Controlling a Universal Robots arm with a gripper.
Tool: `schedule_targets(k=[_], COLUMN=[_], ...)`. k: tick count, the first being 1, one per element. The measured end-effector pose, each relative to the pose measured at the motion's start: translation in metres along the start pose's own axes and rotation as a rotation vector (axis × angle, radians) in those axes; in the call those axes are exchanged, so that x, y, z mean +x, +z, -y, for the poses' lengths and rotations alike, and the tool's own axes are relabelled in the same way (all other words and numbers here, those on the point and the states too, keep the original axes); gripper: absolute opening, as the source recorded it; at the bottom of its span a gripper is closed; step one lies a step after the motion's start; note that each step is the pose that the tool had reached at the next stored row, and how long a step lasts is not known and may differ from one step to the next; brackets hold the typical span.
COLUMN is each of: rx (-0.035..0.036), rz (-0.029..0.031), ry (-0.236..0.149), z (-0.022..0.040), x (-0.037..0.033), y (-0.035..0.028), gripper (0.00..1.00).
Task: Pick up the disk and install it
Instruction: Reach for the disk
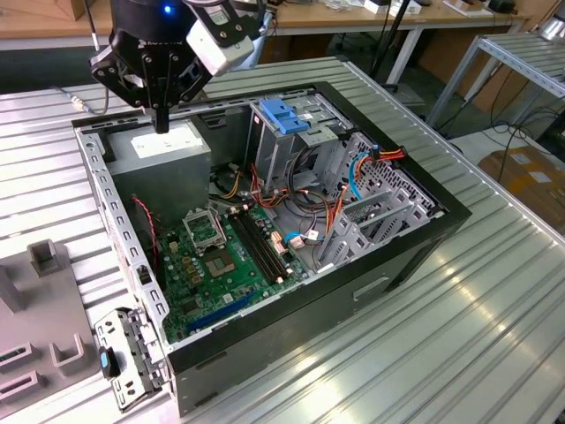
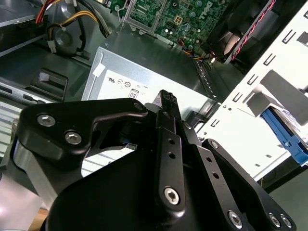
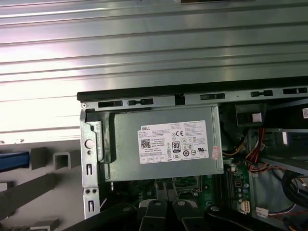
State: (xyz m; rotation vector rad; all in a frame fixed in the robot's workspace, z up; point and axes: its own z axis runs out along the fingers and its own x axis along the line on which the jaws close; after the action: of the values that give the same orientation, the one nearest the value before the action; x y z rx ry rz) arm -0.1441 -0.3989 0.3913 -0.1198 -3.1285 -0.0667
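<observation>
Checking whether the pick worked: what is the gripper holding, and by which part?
Nothing. The black gripper hangs shut and empty above the grey metal box with a white sticker.

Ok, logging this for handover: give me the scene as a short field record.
gripper: jaws shut, holding nothing
position: above the grey power supply inside the open computer case
drive cage: blue bracket on top
outside case: blue-edged piece in the grey fixture, too cut off to identify
surface: ribbed metal table

Workshop: ribbed metal bench [image 1: 494,309], workbenches [image 1: 353,18].
</observation>
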Motion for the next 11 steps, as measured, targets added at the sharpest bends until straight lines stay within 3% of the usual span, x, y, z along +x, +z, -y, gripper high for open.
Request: schedule_targets(k=[11], rx=[0.0005], rz=[-0.0061], ry=[0.000], z=[0.0001], x=[0.0011], y=[0.0003], gripper=[0.11])
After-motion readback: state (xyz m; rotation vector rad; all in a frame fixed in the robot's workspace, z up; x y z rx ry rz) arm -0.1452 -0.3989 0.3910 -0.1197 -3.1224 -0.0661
